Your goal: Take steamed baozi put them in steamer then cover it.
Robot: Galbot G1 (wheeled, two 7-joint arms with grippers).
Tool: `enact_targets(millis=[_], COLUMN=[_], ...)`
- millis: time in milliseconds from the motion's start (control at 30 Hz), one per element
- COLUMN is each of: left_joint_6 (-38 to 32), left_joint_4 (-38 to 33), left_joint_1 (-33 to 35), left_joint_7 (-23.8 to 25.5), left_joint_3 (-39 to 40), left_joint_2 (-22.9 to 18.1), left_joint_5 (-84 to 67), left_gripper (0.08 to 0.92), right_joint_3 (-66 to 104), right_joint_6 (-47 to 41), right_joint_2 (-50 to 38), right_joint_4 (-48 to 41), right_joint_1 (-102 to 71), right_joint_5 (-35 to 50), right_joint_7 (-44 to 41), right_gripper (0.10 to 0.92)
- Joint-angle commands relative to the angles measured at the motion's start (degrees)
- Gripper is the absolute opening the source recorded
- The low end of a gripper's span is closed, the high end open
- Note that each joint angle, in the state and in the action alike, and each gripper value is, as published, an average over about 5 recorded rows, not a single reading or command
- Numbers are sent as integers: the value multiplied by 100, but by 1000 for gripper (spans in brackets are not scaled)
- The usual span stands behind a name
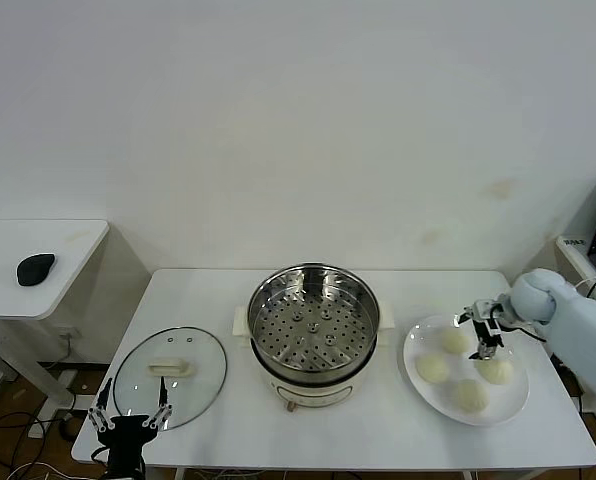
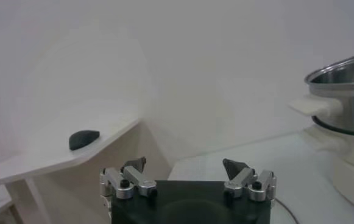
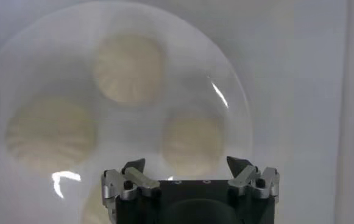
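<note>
The steamer [image 1: 313, 330], a shiny steel pot with a perforated tray and nothing in it, stands mid-table on its cream base. The glass cover [image 1: 170, 375] lies flat to its left. Four steamed baozi [image 1: 433, 369] sit on a white plate [image 1: 414, 350] to its right. My right gripper [image 1: 485, 335] hovers open over the plate between the far bun [image 1: 455, 340] and the right bun [image 1: 495, 371]. In the right wrist view one baozi [image 3: 193, 140] lies just ahead between the open right gripper's [image 3: 187, 164] jaws. My left gripper [image 1: 128, 415] is open and empty at the table's front edge by the cover.
A higher side table [image 1: 38, 240] at the left holds a black mouse [image 1: 35, 268]. In the left wrist view the steamer's side and handle [image 2: 314, 106] show to one side of the open left gripper [image 2: 186, 165]. A wall is close behind the table.
</note>
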Motion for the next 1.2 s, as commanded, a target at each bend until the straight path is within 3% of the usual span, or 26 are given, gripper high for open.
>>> enact_targets(millis=[33, 800, 1200], left_joint_6=[5, -1, 3], left_joint_4=[31, -42, -87], left_joint_1=[-41, -43, -19], left_joint_7=[0, -11, 1], left_joint_3=[11, 22, 67], left_joint_2=[9, 4, 35], left_joint_5=[1, -4, -76], left_gripper=[823, 823, 823], right_joint_3=[-147, -241, -1044], right_joint_6=[-6, -64, -144], right_joint_2=[243, 43, -1083], right_joint_4=[-294, -63, 1218], right_joint_1=[122, 172, 1376], right_joint_5=[-68, -1, 874], right_joint_7=[-9, 55, -82], right_gripper=[816, 566, 549])
